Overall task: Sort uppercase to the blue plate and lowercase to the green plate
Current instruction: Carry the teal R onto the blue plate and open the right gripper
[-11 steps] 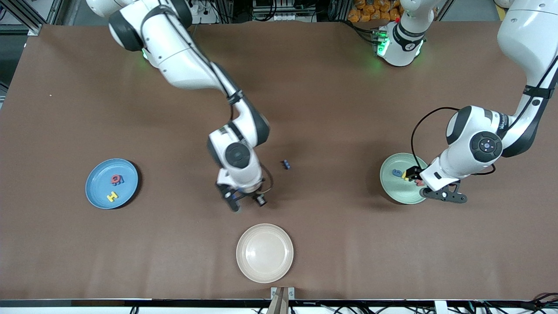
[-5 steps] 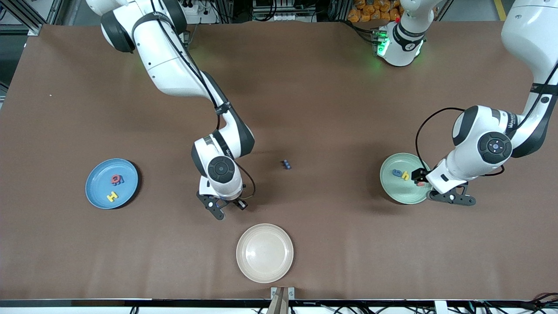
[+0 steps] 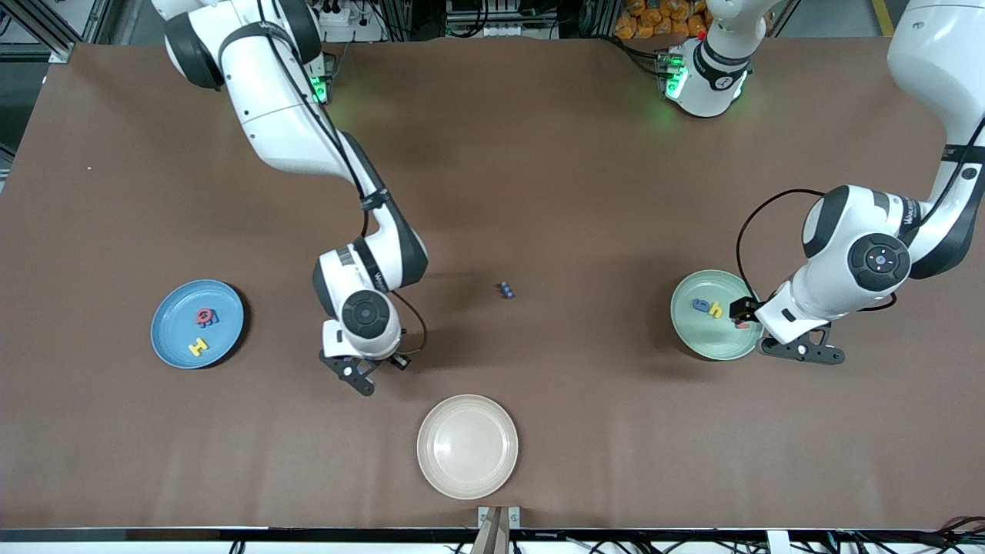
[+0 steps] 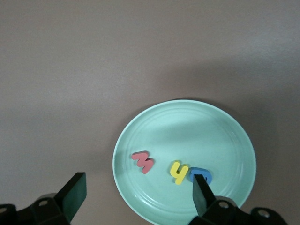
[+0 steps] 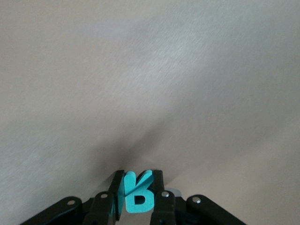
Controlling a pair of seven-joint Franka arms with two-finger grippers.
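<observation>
I see the right gripper (image 5: 136, 197) clenched on a teal letter (image 5: 137, 193) above the bare table (image 3: 539, 192). The left gripper (image 4: 136, 192) hangs released over the green plate (image 4: 225, 136).

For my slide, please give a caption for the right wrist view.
Right gripper shut on a teal foam letter R, carried above the bare brown table.

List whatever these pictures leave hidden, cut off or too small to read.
- Small dark blue piece on the bare table, front view: too small to read as a letter.
- Teal letter in the shut right gripper, right wrist view: fingers cover its sides.
- Blue letter on the green plate, left wrist view: partly covered by a fingertip of the open left gripper.
</observation>
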